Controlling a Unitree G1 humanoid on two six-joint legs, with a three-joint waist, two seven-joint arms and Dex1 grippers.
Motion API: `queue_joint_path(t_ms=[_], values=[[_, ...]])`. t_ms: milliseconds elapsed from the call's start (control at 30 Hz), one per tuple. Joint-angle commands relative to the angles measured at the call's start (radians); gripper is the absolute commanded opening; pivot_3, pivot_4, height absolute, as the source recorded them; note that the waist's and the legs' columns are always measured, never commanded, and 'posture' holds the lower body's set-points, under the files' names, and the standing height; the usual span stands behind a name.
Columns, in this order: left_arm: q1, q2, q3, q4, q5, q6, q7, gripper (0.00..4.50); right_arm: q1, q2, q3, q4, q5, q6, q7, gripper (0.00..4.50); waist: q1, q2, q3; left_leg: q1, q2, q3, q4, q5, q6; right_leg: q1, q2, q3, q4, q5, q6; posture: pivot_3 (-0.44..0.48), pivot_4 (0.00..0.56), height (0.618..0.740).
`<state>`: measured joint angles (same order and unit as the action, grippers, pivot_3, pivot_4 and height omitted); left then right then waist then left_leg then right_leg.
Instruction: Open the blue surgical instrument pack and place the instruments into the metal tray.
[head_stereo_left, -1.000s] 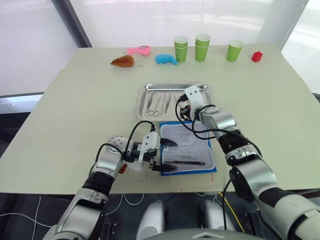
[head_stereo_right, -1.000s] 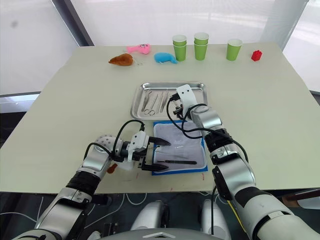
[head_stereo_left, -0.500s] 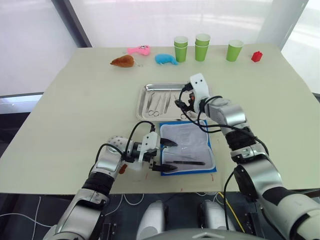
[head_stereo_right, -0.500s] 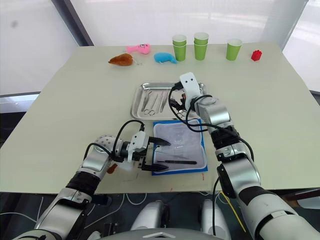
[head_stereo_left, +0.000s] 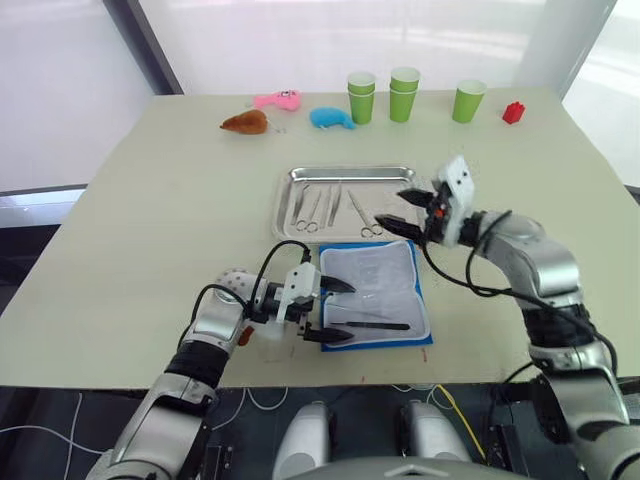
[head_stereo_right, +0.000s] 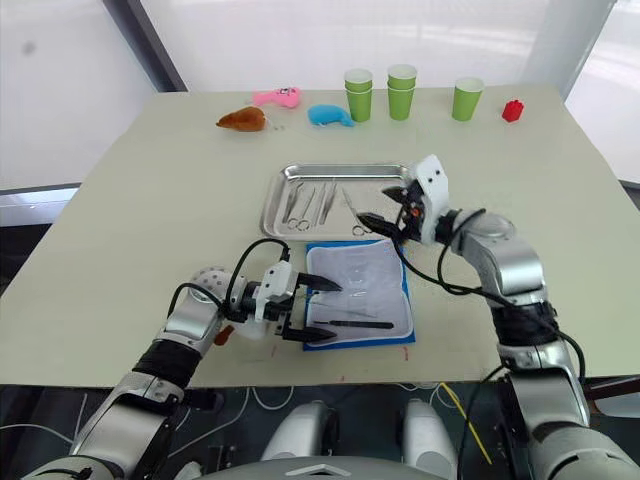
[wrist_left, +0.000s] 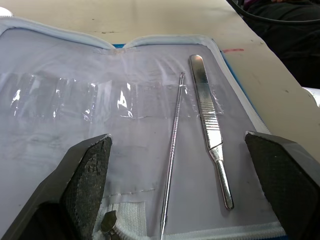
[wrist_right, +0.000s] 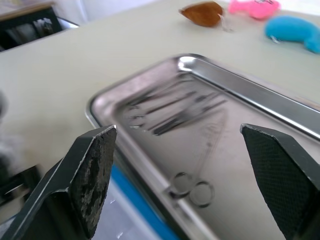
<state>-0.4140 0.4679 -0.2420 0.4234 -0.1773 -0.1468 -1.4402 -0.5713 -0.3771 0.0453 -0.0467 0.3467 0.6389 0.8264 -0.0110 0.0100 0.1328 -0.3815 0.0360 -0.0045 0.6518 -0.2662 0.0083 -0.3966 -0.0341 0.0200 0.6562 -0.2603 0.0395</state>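
While the blue surgical instrument pack (head_stereo_left: 377, 296) lies unfolded flat on the worktop (head_stereo_left: 150, 230), pale pocketed lining up, just in front of the metal tray (head_stereo_left: 400, 173), the left pincer (head_stereo_left: 331, 310) sits at the pack's left edge with its fingers spread wide, one tip over the lining about midway up and the other at the pack's near-left corner, gripping nothing. Two instruments lie on the lining: a flat scalpel-type handle (wrist_left: 210, 127) and a thin probe (wrist_left: 172, 145) just beside it, roughly parallel, both between the left pincer's fingers in the left wrist view and apart from them. Right pincer (head_stereo_left: 405, 210) hangs above the tray's right end, fingers also wide apart and empty. Tray holds several instruments (head_stereo_left: 318, 205): scissors and forceps with ring handles grouped in the left half, plus one ring-handled pair (head_stereo_left: 362, 213) lying diagonally nearer the middle. Along the worktop's far edge, well apart from the tray: a brown plush toy (head_stereo_left: 246, 123), a pink toy (head_stereo_left: 277, 99), a small blue plush toy (head_stereo_left: 331, 118), green cups (head_stereo_left: 405, 94) (two stacks and one single), and a small red block (head_stereo_left: 513, 112).
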Motion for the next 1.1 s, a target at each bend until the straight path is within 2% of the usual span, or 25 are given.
queue_joint_path(t_ms=[33,200,400,633,767,900,1000,1100], values=[[0.043,-0.007,-0.073,0.119,0.075,0.025,0.002,4.5,0.055,-0.059,-0.006,-0.128,0.049,-0.046,0.082,4.13,0.0,0.0,0.0,0.0,0.0,0.0,0.0,0.0,0.0,0.0,0.0,0.0,0.0,0.0,0.0,0.0,0.15,0.74],[0.046,-0.009,-0.076,0.12,0.074,0.021,0.001,4.5,0.178,-0.178,0.067,-0.241,0.063,-0.074,0.216,4.13,0.003,-0.002,0.001,0.0,0.0,-0.001,0.0,0.0,0.0,0.0,0.0,-0.001,-0.002,-0.001,-0.001,0.0,0.15,0.74],[0.045,-0.014,-0.077,0.131,0.077,0.015,0.002,4.5,0.246,-0.248,0.187,-0.233,-0.029,-0.203,0.294,4.13,0.004,-0.004,0.002,0.0,0.0,-0.001,0.0,0.0,0.0,0.0,0.0,-0.001,-0.002,-0.003,-0.003,0.0,0.15,0.74],[0.047,-0.016,-0.077,0.133,0.079,0.011,0.005,4.5,0.273,-0.297,0.171,-0.254,-0.019,-0.217,0.312,4.13,0.007,-0.006,0.003,0.0,0.0,0.0,0.0,0.0,0.0,0.0,0.0,-0.001,-0.003,-0.003,-0.002,0.0,0.15,0.74],[0.048,-0.018,-0.079,0.133,0.08,0.011,0.004,4.5,0.325,-0.348,0.108,-0.286,0.014,-0.274,0.342,4.13,0.01,-0.006,0.004,0.0,0.0,0.0,0.0,0.0,0.0,0.0,0.0,-0.001,-0.003,-0.003,-0.002,0.0,0.15,0.74],[0.045,-0.018,-0.079,0.136,0.08,0.012,0.001,4.5,0.365,-0.441,-0.037,-0.314,0.097,-0.292,0.41,4.13,0.015,-0.006,0.004,-0.001,0.0,0.0,0.0,0.0,0.0,0.001,0.0,-0.001,-0.004,-0.003,-0.002,0.0,0.15,0.74],[0.046,-0.018,-0.079,0.137,0.081,0.012,-0.001,4.5,0.375,-0.435,-0.151,-0.3,0.227,-0.315,0.458,4.13,0.015,-0.007,0.004,0.0,0.001,0.0,-0.001,0.0,0.0,0.002,0.0,-0.001,-0.006,-0.003,-0.002,0.0,0.15,0.74],[0.045,-0.018,-0.079,0.138,0.081,0.013,-0.002,4.5,0.378,-0.477,-0.219,-0.283,0.295,-0.273,0.499,4.13,0.016,-0.007,0.004,0.001,0.001,-0.001,-0.001,0.0,0.0,0.003,0.001,-0.002,-0.006,-0.003,-0.002,0.0,0.15,0.74]])
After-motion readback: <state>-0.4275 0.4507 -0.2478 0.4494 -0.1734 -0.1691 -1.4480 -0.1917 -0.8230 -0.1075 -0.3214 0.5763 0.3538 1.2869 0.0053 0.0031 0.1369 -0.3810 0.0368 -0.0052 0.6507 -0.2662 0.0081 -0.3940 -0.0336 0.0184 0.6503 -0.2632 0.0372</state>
